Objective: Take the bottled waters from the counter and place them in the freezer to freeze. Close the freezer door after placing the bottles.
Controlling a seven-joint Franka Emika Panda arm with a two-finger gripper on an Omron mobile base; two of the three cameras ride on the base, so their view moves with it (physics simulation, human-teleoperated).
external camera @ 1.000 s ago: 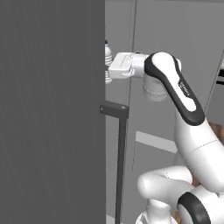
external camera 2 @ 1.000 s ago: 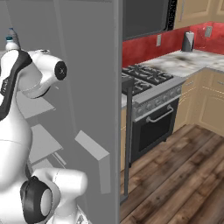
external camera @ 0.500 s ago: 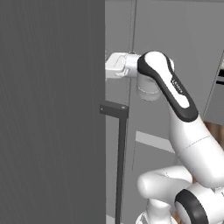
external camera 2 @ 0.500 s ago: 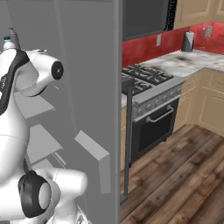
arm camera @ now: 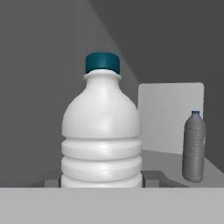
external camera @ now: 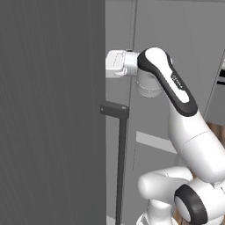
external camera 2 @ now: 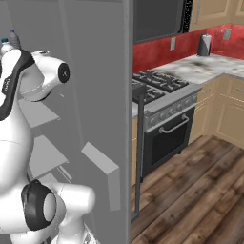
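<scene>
Hand view: ribbed white bottle (arm camera: 101, 131), blue cap, upright between dark fingertips (arm camera: 153, 176), jaws clamped on it. Smoky grey bottle (arm camera: 194, 147) upright on grey freezer shelf (arm camera: 168, 162), behind-right.

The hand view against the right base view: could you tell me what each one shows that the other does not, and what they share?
The hand view alone gives the white ribbed bottle close up, upright between the finger tips, and the grey bottle standing upright on a grey shelf behind it.

The right base view alone gives the stove, the marble counter and the wooden floor.

Both show the grey inside of the freezer.
</scene>
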